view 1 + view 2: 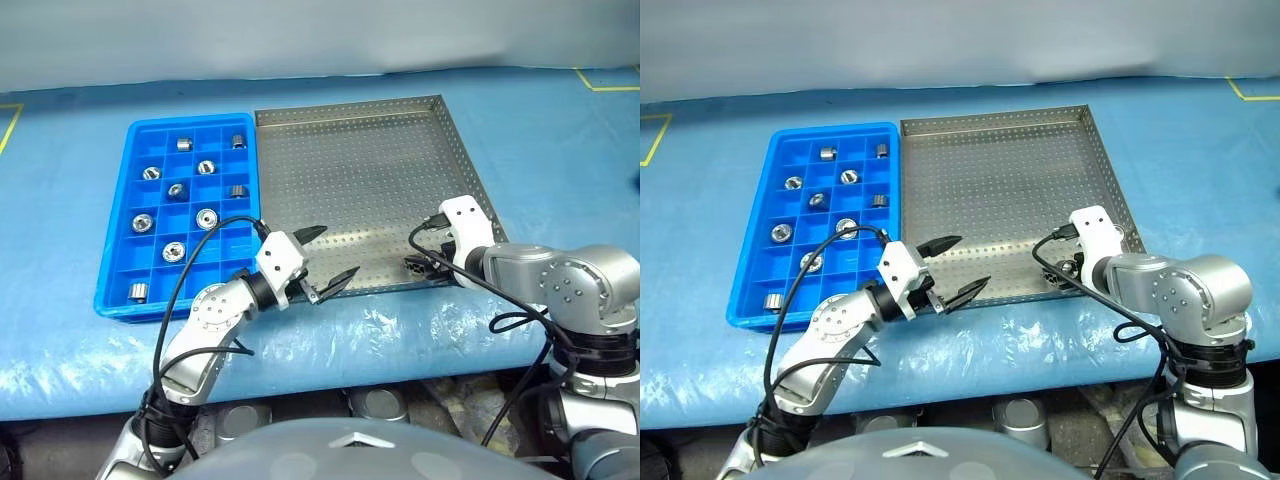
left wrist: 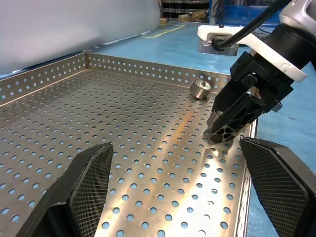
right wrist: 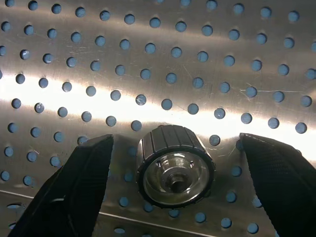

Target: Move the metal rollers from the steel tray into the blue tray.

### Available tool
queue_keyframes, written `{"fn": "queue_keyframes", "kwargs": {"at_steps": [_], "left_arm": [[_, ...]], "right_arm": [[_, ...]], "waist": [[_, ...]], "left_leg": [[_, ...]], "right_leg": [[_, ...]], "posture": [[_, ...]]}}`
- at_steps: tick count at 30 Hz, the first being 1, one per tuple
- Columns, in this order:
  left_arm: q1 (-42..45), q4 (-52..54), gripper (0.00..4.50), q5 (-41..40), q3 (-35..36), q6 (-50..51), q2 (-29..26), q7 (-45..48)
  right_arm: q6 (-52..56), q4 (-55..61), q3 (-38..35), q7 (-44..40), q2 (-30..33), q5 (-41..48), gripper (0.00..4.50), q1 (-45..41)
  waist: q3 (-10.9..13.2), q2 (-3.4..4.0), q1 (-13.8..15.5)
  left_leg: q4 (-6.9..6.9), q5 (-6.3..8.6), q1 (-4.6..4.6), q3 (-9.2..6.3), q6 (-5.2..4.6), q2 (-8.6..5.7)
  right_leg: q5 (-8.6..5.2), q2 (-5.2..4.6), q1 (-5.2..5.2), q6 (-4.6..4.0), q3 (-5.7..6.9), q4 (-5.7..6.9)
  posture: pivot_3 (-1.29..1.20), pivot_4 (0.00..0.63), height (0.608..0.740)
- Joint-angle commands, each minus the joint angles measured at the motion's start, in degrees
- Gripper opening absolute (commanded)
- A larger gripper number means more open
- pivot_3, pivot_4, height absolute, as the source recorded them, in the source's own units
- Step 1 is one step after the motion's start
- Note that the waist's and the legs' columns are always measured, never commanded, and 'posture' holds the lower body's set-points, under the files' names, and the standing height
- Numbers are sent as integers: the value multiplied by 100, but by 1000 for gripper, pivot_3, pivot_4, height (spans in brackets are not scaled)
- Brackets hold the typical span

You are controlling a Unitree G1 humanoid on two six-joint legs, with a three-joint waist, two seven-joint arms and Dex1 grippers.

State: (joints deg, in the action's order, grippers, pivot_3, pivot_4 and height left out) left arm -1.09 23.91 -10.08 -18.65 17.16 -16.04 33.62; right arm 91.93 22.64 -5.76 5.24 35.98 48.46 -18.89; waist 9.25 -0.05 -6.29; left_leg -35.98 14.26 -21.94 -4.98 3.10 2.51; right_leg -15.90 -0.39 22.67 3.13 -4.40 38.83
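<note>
The steel tray (image 1: 350, 170) lies right of the blue tray (image 1: 113, 255), which holds several metal rollers (image 1: 207, 167) in its compartments. At the steel tray's front right corner my right gripper (image 1: 418, 266) points down, open. One roller (image 3: 175, 165) stands upright on the perforated floor between the fingers, with a gap on each side. A second roller (image 2: 200, 89) rests against the tray's rim just beyond the right gripper. My left gripper (image 1: 336, 252) hovers open and level over the tray's front left edge, holding nothing.
Both trays sit on a blue sheet covering the table (image 1: 540, 120), near its front edge. Black cables (image 1: 185, 290) loop from each wrist. Yellow tape marks (image 1: 605, 85) lie at the far corners.
</note>
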Motion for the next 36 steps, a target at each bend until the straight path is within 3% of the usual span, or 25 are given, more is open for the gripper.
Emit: {"fn": "queue_keyframes", "kwargs": {"at_steps": [1,5,6,9,14,17,27,36], "left_arm": [[-16,189,4500,7,1,-119,3,-66],[-67,233,4500,11,47,-131,-37,-118],[-88,262,4500,16,80,-137,-49,-154],[-158,378,4500,-1,212,-148,-74,-260],[-340,817,4500,-102,741,-45,-29,-686],[-502,1084,4500,-71,1045,50,-40,-942],[-1589,2049,4500,-192,2381,228,-80,-1527],[-2538,2481,4500,-158,2565,129,108,-1755]], "right_arm": [[57,-59,146,153,103,294,3217,-117],[57,-87,248,299,109,542,1901,-278],[57,-58,262,337,81,595,1801,-349],[57,61,290,419,-94,682,1801,-609],[-255,288,471,496,-1142,47,1801,-1233],[-788,211,968,322,-1570,-384,1801,-1455],[-2842,-847,2699,-995,-2632,-1742,1801,-2402],[-3312,-1593,3366,-2087,-3039,-2328,1801,-2633]], "waist": [[0,0,12],[0,0,11],[0,0,17],[2,0,6],[1,2,85],[1,3,207],[2,2,485],[2,2,766]], "left_leg": [[0,0,0,0,0,0],[1,0,3,0,0,3],[1,0,4,0,-1,4],[2,1,3,1,-1,6],[6,0,4,1,-3,13],[9,0,2,-1,-2,13],[14,1,-6,-4,-2,10],[16,0,-7,-12,0,10]], "right_leg": [[-1,1,0,2,0,0],[-3,4,-1,5,-1,0],[-3,5,0,5,-1,0],[-2,7,2,4,-4,0],[-3,16,8,5,-6,6],[-1,16,9,2,-3,3],[8,2,16,-17,13,-3],[6,-1,15,-23,24,-3]], "posture": [[-72,150,740],[-54,150,740],[-46,150,740],[-30,150,740],[21,150,740],[57,150,740],[167,150,740],[269,150,740]]}}
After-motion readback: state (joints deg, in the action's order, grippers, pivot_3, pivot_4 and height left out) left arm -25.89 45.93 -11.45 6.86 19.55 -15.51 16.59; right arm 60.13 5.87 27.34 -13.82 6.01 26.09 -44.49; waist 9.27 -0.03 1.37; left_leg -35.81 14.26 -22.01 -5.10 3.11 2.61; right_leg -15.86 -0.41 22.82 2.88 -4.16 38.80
